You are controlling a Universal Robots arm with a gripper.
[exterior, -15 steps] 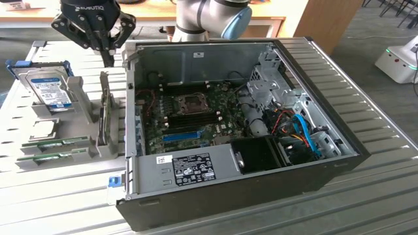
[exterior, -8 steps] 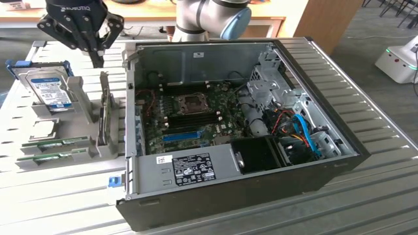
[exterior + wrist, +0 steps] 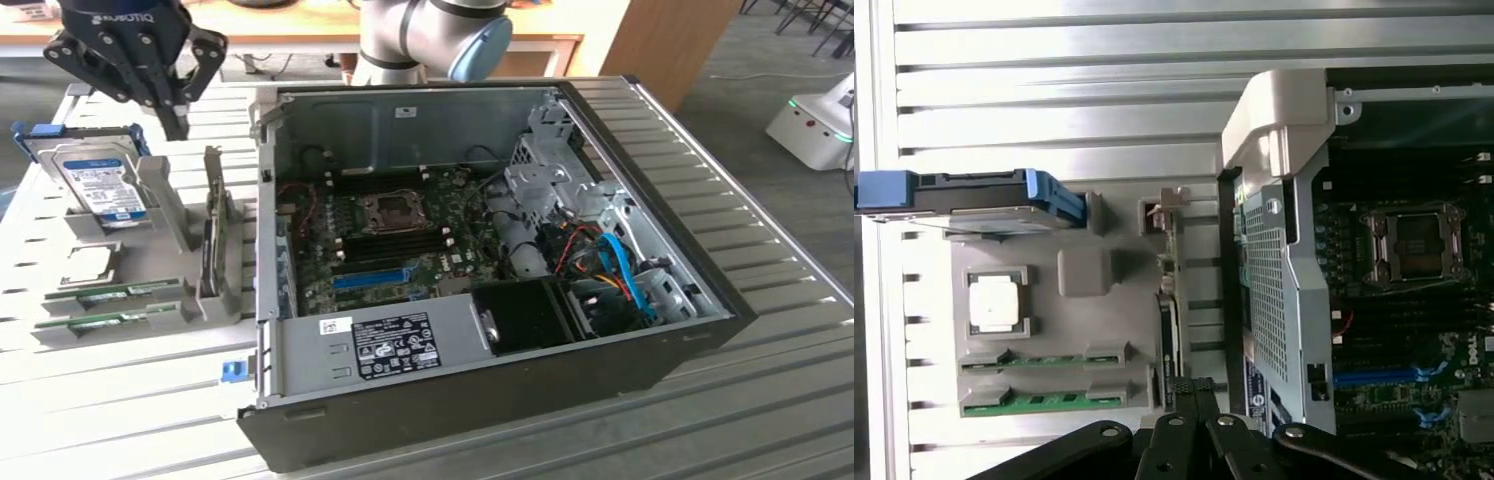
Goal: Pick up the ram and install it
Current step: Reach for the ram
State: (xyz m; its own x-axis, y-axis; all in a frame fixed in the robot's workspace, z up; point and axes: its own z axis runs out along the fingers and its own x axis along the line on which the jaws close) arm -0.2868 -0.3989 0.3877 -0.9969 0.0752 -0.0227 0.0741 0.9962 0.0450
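Two green ram sticks lie side by side in slots of a grey holder (image 3: 160, 305), one (image 3: 114, 293) just behind the other (image 3: 107, 322); I cannot tell which is the task's ram. The wrist view shows the pair (image 3: 1044, 360) (image 3: 1044, 400) too. My gripper (image 3: 176, 125) hangs well above the holder's far end, between the hard drive and the upright card, shut with nothing in it. Its fingertips (image 3: 1194, 395) are pressed together. The open computer case (image 3: 694, 330) lies to the exterior view's right, with its motherboard (image 3: 400, 240) exposed.
In the holder stand a hard drive (image 3: 104, 185) in a blue bracket, an upright expansion card (image 3: 214, 225) and a processor chip (image 3: 87, 262). The case wall (image 3: 274, 200) rises right beside the holder. Everything rests on a ribbed metal table (image 3: 787, 250).
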